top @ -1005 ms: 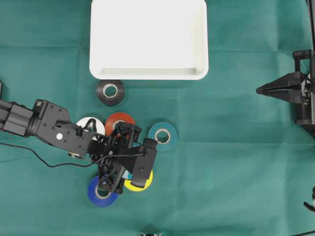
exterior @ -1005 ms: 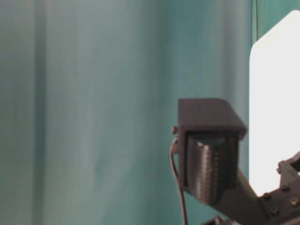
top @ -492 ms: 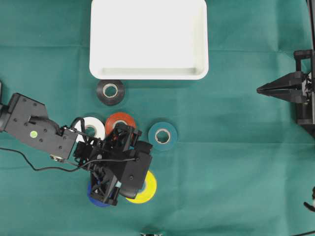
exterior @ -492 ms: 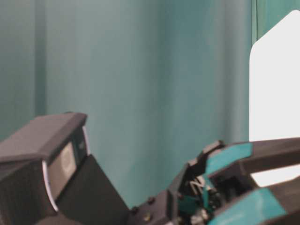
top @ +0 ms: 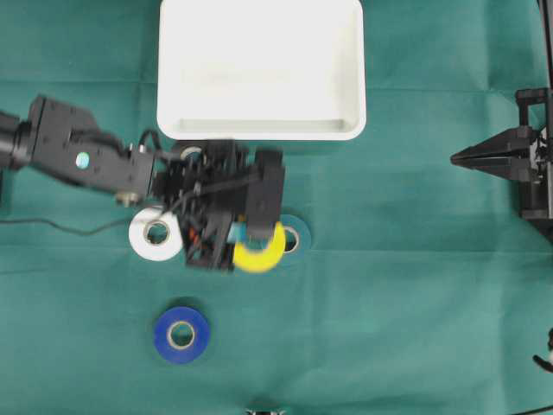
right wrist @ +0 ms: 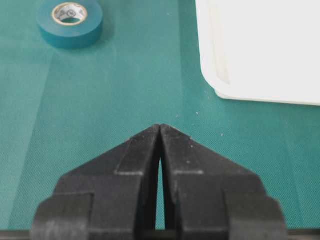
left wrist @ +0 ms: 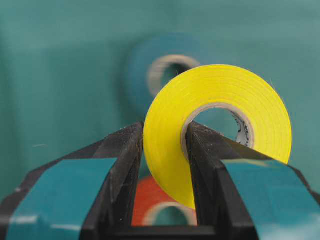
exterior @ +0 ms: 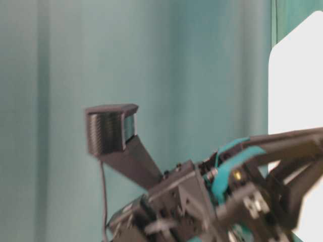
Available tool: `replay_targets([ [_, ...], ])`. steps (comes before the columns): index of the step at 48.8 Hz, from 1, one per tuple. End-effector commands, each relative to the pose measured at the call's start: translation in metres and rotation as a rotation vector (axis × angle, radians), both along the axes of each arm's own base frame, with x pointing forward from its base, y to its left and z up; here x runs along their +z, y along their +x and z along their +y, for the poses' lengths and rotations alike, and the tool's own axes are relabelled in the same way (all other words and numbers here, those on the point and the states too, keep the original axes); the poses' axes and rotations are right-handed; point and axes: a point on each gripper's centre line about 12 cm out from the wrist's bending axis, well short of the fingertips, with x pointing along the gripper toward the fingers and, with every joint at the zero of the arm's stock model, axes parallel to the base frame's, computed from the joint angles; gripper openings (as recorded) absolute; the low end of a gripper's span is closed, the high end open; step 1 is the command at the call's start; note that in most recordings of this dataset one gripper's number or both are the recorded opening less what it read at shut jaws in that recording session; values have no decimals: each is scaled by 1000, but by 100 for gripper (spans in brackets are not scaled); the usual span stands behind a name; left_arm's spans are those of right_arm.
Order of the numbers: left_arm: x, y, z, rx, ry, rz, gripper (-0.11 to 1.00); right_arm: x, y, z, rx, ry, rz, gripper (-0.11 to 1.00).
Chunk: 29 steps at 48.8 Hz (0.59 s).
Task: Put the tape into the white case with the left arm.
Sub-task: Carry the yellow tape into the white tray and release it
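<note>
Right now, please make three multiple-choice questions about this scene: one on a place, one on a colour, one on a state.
1. Where is the blue tape roll?
A. in the white case
B. on the green cloth
C. in the right gripper

2. Which colour is the roll in the left gripper?
A. yellow
B. black
C. white

3. How is the right gripper?
A. shut, holding nothing
B. wide open
C. holding tape

Answers: 1 B, it lies flat on the cloth; 2 A, the fingers pinch the yellow tape roll; 3 A, its fingertips meet.

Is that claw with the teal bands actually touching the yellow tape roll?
Touching. The left wrist view shows the left gripper clamping the yellow tape roll's wall, one finger outside it and the other inside its hole.
</note>
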Motion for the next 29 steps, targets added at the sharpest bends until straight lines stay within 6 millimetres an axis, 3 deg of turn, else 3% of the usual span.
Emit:
replay_targets([
  [1,23,2,27,61,-1,-58,25,5,2,0,-2,1,-15,-10],
  [17,26,-2,115,268,9,-75,25,5,2,0,-2,1,-15,-10],
  [29,22,-10,162,378,16,-90,25,5,2,0,-2,1,-17,-10],
])
